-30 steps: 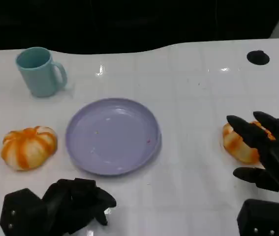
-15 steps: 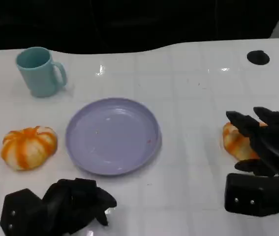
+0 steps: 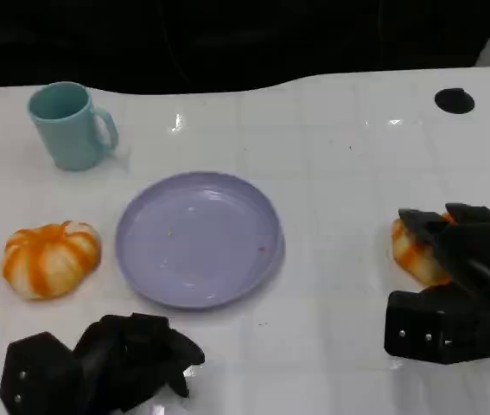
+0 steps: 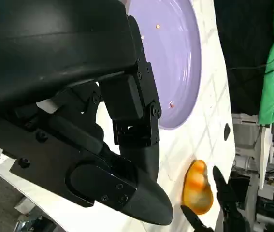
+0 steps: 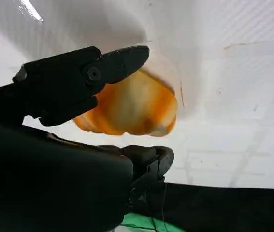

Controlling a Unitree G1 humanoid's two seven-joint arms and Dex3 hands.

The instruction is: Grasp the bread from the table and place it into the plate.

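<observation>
Closest to the camera, the left robot hand (image 3: 111,363) is held just above the white worktop (image 3: 340,173) with its fingers curled in on nothing, just parked. Over on the right, the right robot hand (image 3: 456,290) is wrapping its fingers around the bread (image 3: 413,251), which is sitting on the worktop well to the right of the plate (image 3: 197,238). From the wrist cam one finger is lying over the top of the bread (image 5: 132,106) and another is beside it with a gap between, so it's not clamped down, just cupping. My worry: the bread is a rounded, glossy, orange-and-cream lobed lump, so if the fingers are only catching the edge it could squirt out or roll off on the lift, and that shiny worktop isn't going to slow it down. The plate is a shallow lilac dish, smooth plastic by the look of it, with a low rim, so a sloppy drop could bounce it right back out. There's a second bread (image 3: 50,258) left of the plate. Furthest back, a light teal mug (image 3: 70,125) is standing upright.
</observation>
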